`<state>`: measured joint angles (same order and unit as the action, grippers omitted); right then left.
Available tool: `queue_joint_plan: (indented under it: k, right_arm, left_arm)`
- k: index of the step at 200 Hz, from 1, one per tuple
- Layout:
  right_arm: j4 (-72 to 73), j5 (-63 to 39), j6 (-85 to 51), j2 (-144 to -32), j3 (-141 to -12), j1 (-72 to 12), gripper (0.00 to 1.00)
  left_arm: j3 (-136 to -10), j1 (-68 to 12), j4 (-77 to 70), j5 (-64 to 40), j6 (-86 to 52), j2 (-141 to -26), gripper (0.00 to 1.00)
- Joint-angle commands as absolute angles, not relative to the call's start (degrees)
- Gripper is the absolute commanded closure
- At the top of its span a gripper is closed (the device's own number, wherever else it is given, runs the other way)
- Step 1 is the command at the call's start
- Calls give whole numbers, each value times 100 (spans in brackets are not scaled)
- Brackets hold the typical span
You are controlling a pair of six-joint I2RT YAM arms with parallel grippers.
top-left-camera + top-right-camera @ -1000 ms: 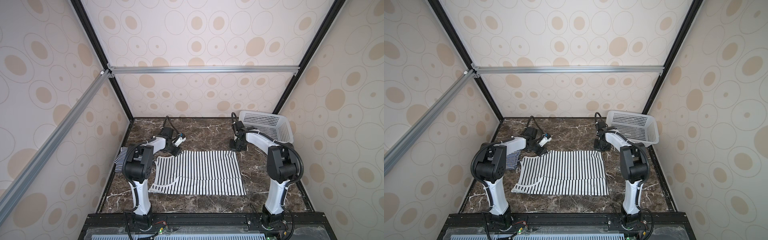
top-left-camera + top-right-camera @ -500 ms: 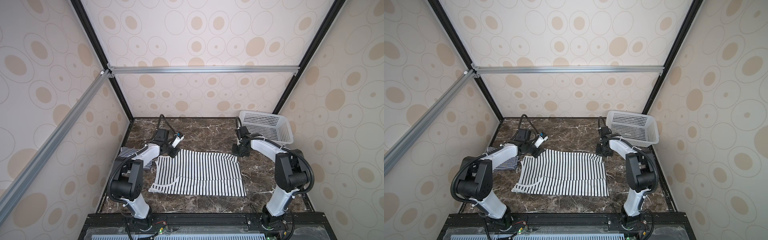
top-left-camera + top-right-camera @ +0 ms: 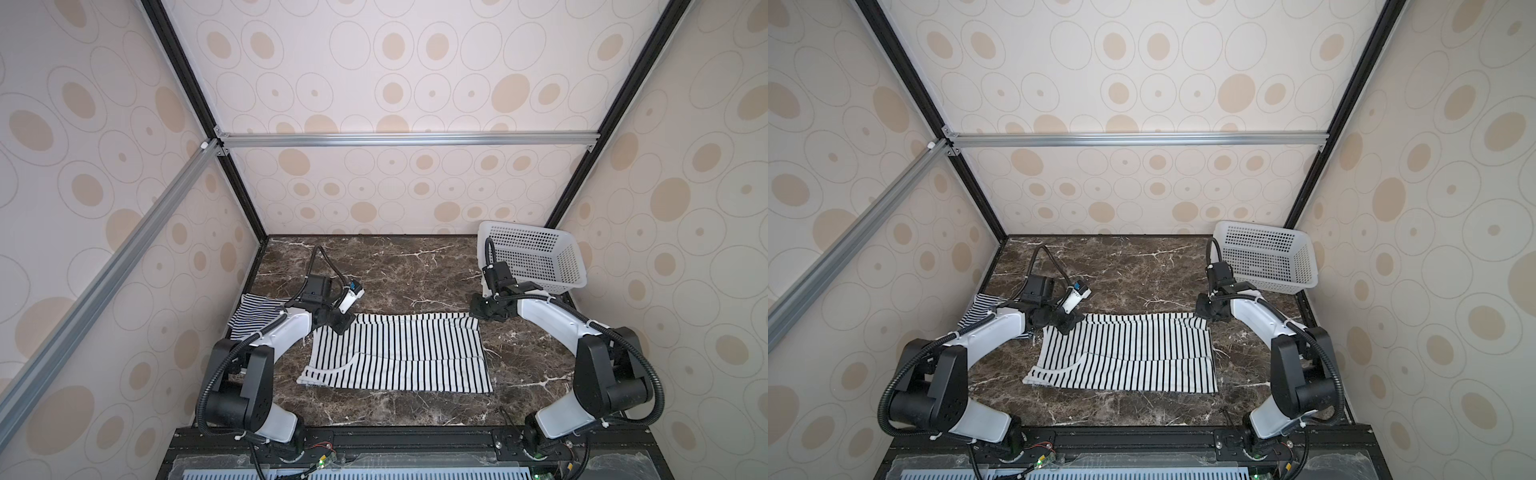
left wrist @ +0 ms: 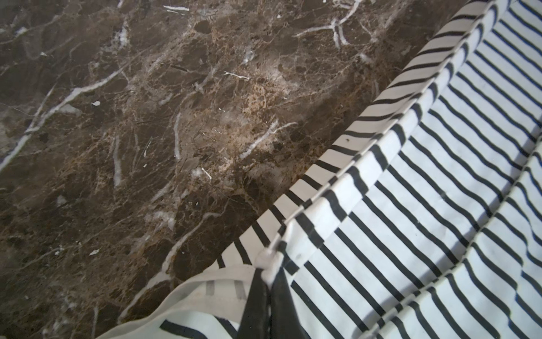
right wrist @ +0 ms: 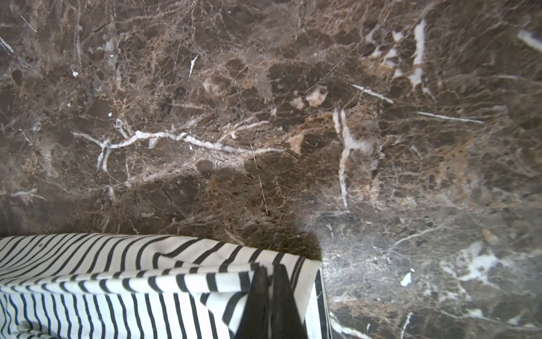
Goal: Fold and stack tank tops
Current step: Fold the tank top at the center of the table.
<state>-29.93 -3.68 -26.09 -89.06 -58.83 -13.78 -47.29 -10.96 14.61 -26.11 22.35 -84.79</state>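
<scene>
On the marble table (image 3: pixel 374 266), both top views show two tank tops: the wide-striped tank top (image 3: pixel 399 357) spread mid-table and the narrow-striped tank top (image 3: pixel 976 309) at the left edge, plus one basket (image 3: pixel 540 257). Only the wrist views reveal the grips: the left gripper (image 4: pixel 268 273) pinches one far corner of the wide-striped cloth, and the right gripper (image 5: pixel 269 271) pinches the other.
</scene>
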Motion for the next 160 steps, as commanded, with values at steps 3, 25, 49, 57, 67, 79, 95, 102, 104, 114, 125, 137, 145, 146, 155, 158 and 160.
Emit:
queue_joint_plan:
  k: [3,25,49,57,67,79,95,102,104,114,125,137,145,146,155,158,160]
  right_arm:
    - [-2894,-417,-2594,-8736,-5658,-1311,100]
    - [-2805,-345,-2584,-8598,-5465,-1301,98]
    - [-2773,-349,-2576,-8502,-5338,-1266,97]
    - [-2769,-372,-2568,-8474,-5311,-1257,97]
    - [-2769,-416,-2558,-8419,-5275,-1257,97]
    - [-2752,-482,-2542,-8353,-5234,-1256,96]
    - [-2725,-610,-2522,-8269,-5156,-1257,95]
    - [-2717,-645,-2531,-8248,-5123,-1257,95]
    - [-2716,-660,-2527,-8241,-5113,-1257,95]
    - [-2692,-716,-2538,-8224,-5045,-1257,94]
    - [-2681,-714,-2542,-8204,-4982,-1257,94]
    - [-2667,-690,-2540,-8181,-4912,-1257,94]
    - [-2659,-686,-2540,-8174,-4873,-1257,94]
    - [-2657,-690,-2536,-8174,-4867,-1257,94]
    - [-2633,-731,-2548,-8140,-4802,-1257,93]
    - [-2631,-744,-2553,-8131,-4788,-1257,93]
    - [-2618,-757,-2556,-8121,-4774,-1257,93]
  left_arm:
    - [-4573,-1064,1562,-2775,2426,-8262,100]
    - [-4374,-1063,1581,-2890,2459,-8086,100]
    - [-4194,-1066,1639,-2983,2470,-7925,100]
    - [-4159,-1064,1659,-2984,2477,-7882,100]
    - [-4108,-1061,1678,-2970,2487,-7828,99]
    - [-4036,-1068,1674,-2940,2507,-7781,99]
    - [-3967,-1070,1704,-2943,2527,-7765,99]
    - [-3941,-1067,1724,-2963,2545,-7774,99]
    - [-3934,-1071,1730,-2973,2552,-7777,99]
    - [-3897,-1072,1749,-2974,2565,-7796,99]
    - [-3869,-1077,1759,-2970,2584,-7805,98]
    - [-3850,-1072,1803,-2970,2635,-7818,98]
    - [-3826,-1072,1818,-2936,2657,-7822,97]
    - [-3816,-1072,1814,-2931,2660,-7827,97]
    - [-3801,-1081,1827,-2887,2680,-7844,97]
    - [-3795,-1077,1828,-2869,2695,-7852,97]
    - [-3790,-1078,1835,-2860,2700,-7856,97]
